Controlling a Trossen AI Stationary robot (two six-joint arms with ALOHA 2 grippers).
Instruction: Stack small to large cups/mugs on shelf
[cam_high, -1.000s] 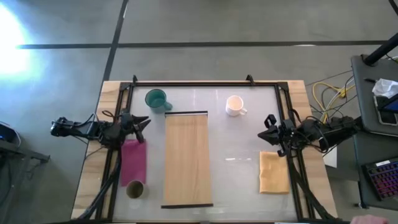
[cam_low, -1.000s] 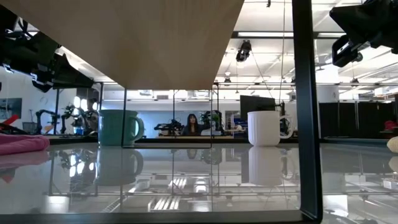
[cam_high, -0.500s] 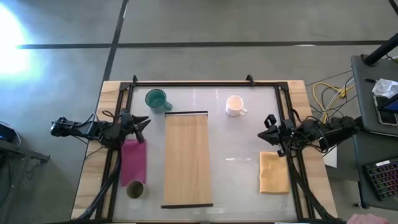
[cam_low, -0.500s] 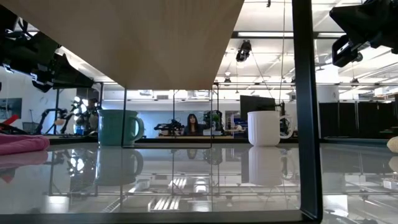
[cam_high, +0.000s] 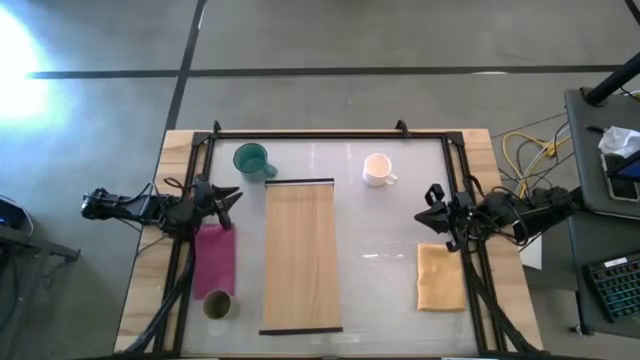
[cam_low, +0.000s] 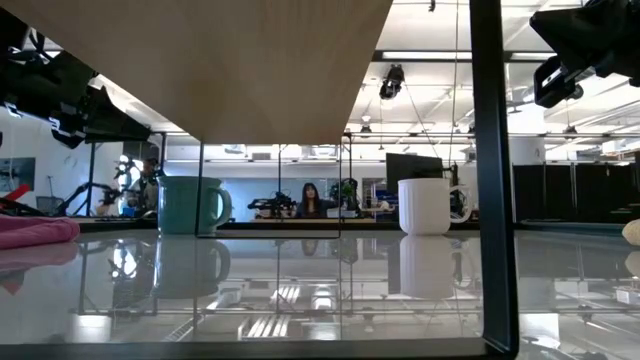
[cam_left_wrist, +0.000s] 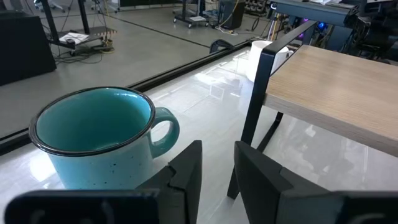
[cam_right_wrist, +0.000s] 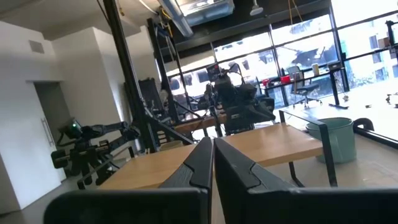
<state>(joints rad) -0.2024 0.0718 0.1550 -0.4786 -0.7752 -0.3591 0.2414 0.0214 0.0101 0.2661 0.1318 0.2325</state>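
The teal mug (cam_high: 251, 160) stands on its base near the table's far-left corner, and shows large in the left wrist view (cam_left_wrist: 93, 140). The white mug (cam_high: 377, 170) stands far right of the shelf (cam_high: 300, 255), a long light-wood board on dark legs in the table's middle. The olive-brown cup (cam_high: 217, 304) stands near the near-left corner. My left gripper (cam_high: 228, 201) hovers at the left edge, a short way nearer than the teal mug; its fingers (cam_left_wrist: 217, 171) are slightly open. My right gripper (cam_high: 428, 214) hovers at the right edge, shut (cam_right_wrist: 211, 155).
A pink cloth (cam_high: 215, 260) lies left of the shelf, between my left gripper and the olive cup. A tan cloth (cam_high: 440, 277) lies near the right edge, below my right gripper. A black frame (cam_high: 330, 133) rims the glossy table. The shelf's dark leg (cam_low: 493, 170) stands close in the low view.
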